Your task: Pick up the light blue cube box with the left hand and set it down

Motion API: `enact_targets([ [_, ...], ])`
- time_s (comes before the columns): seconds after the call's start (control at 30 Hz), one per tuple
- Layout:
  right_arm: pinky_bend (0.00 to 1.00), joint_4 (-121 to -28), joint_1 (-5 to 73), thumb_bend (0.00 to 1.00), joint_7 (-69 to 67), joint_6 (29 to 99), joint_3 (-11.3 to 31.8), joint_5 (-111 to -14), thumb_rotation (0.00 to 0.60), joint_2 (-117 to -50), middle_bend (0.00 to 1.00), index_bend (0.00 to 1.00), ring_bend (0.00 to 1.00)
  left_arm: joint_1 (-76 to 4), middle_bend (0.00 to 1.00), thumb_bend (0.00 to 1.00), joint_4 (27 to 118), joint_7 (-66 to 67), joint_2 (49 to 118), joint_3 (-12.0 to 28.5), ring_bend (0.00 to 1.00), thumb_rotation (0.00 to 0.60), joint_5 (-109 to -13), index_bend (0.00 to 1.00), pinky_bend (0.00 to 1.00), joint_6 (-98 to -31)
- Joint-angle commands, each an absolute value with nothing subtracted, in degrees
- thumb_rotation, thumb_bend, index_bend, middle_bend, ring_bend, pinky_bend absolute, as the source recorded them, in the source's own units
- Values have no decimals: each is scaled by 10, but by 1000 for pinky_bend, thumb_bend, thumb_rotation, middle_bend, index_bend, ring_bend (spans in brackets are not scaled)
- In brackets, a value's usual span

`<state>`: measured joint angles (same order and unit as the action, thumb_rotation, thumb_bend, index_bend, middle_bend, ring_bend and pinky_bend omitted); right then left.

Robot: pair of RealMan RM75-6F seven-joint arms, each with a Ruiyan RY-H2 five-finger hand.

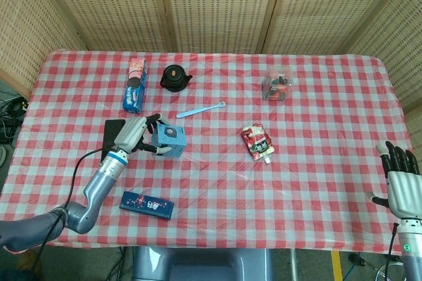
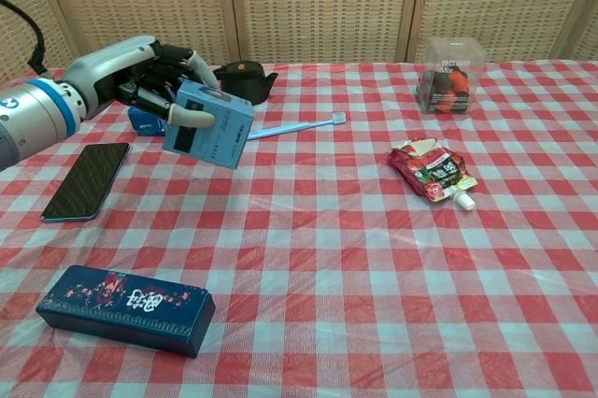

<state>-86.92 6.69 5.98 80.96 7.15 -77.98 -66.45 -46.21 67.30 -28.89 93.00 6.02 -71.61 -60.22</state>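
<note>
The light blue cube box (image 1: 169, 140) (image 2: 209, 125) is tilted, left of the table's middle. My left hand (image 1: 134, 134) (image 2: 152, 72) grips it from its left side, thumb on the front face and the other fingers behind it. The box looks raised off the red checked cloth, though its lower edge sits close to it. My right hand (image 1: 401, 180) shows only in the head view, at the table's front right corner, with its fingers stretched out and nothing in them.
A black phone (image 1: 113, 141) (image 2: 86, 180) lies just left of the box, and a dark blue long box (image 1: 148, 206) (image 2: 126, 308) near the front edge. Behind are a cookie pack (image 1: 135, 84), black teapot (image 1: 175, 78) and blue toothbrush (image 1: 200, 110). A red pouch (image 1: 258, 142) and clear container (image 1: 277, 87) lie right.
</note>
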Motion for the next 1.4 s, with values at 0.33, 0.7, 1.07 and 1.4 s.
enact_targets([
  [0.33,0,-868,66,0,54,808,72,-777,600,-662,0,0,0,-424,474,0,444,-490,1055,39,506,600,-827,449,490,-592],
  [0.7,0,-870,66,0,51,809,71,-780,600,-661,0,0,0,-404,0,0,459,-502,1032,30,0,600,-859,0,91,-638],
  [1.07,0,-883,62,0,45,821,68,-792,600,-654,0,0,0,-342,0,0,603,-399,902,35,0,600,-876,0,0,-758],
  [1.4,0,-896,55,0,30,838,63,-814,600,-645,0,0,0,-211,0,0,856,-77,717,-6,0,600,-785,0,0,-807],
])
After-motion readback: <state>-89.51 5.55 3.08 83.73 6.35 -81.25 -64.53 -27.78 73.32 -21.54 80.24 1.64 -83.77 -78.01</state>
